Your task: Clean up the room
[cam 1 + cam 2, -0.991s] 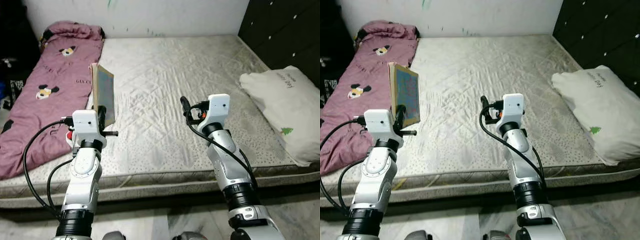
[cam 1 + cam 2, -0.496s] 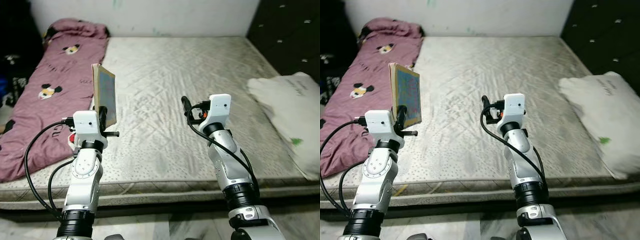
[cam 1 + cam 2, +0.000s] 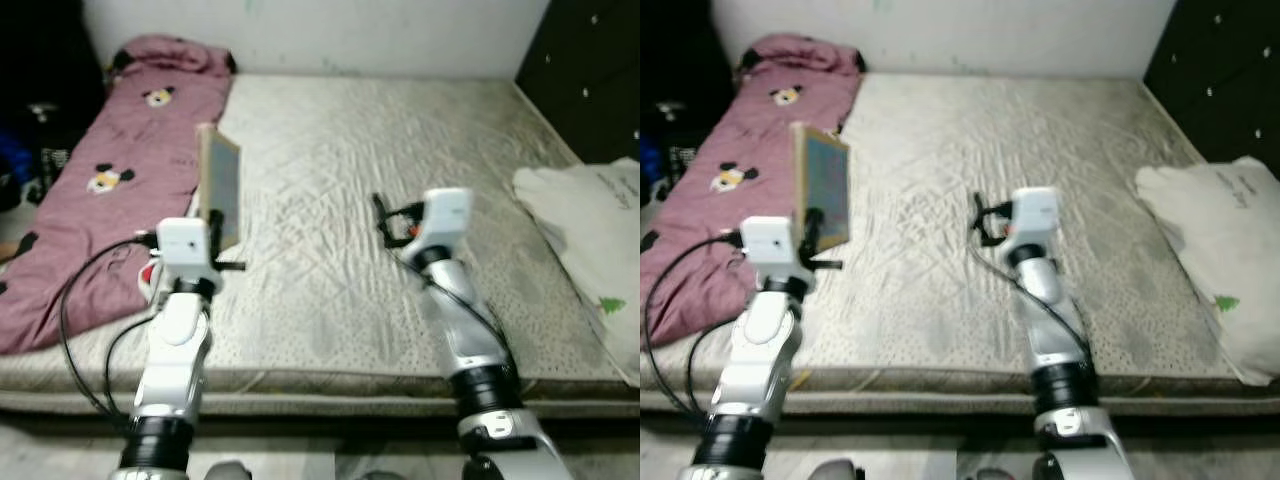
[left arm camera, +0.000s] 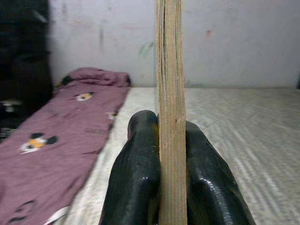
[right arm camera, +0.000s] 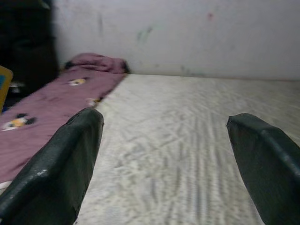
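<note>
My left gripper (image 3: 212,222) is shut on a thin book (image 3: 220,184) with a blue-green cover, held upright on its edge above the near left part of the mattress (image 3: 340,160). In the left wrist view the book's page edge (image 4: 171,93) stands clamped between both black fingers (image 4: 140,173). My right gripper (image 3: 381,214) is raised over the middle of the mattress, open, with nothing between its fingers (image 5: 61,173).
A maroon blanket with cartoon mice (image 3: 110,190) lies along the left side of the mattress. A white pillow (image 3: 590,240) rests at the right edge. A dark studded wall panel (image 3: 590,70) stands on the right, dark clutter (image 3: 30,150) on the left.
The whole picture has shifted to the right, so the camera has turned left; now it is blurred. Both arms keep their pose, the book still in the left gripper.
</note>
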You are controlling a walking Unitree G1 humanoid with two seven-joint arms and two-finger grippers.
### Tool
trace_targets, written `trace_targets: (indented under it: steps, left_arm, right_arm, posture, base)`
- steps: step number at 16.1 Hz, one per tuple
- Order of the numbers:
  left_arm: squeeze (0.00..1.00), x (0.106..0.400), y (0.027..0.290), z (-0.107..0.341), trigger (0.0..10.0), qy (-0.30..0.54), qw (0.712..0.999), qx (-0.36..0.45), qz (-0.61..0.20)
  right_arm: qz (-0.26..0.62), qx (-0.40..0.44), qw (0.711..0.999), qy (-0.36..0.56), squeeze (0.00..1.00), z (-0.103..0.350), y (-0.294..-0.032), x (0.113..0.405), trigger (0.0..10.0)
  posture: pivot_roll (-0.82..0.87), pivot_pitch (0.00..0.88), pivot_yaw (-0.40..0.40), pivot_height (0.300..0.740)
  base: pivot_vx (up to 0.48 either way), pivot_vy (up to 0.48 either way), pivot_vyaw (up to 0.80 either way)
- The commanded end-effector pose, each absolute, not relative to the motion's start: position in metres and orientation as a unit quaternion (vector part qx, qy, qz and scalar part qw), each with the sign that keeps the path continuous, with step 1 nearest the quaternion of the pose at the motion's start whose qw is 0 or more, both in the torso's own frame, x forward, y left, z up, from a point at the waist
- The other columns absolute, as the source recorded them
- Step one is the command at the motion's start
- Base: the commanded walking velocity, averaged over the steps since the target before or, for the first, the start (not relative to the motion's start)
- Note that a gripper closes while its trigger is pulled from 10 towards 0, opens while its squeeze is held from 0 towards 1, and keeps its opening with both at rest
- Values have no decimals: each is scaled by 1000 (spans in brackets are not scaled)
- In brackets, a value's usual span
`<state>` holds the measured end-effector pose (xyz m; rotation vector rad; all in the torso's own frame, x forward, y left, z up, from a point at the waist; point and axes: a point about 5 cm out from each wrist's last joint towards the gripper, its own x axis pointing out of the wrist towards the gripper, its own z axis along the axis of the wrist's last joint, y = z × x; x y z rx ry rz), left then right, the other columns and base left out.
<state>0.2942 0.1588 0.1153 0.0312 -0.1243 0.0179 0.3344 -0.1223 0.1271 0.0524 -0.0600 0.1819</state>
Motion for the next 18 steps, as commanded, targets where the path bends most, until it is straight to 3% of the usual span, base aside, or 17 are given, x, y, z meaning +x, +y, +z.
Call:
trace_targets:
  steps: [1, 6, 18]
  left_arm:
    - [0, 296, 162, 125, 10000, -84, 996, 21, 16]
    - [0, 296, 161, 124, 10000, -84, 996, 21, 15]
    - [0, 292, 167, 119, 10000, -72, 997, 15, 27]
  right_arm:
    - [86, 21, 995, -37, 0, 130, -125, 335, 10000]
    - [86, 18, 995, -39, 0, 130, -125, 335, 10000]
    - [78, 23, 996, -23, 0, 119, -127, 330, 10000]
  posture:
    - [-91, 0, 2, 740]
    - [-92, 0, 2, 740]
    - [-91, 0, 0, 740]
  base:
    - [0, 0, 0]
    - [0, 0, 390]
    - [0, -246, 0]
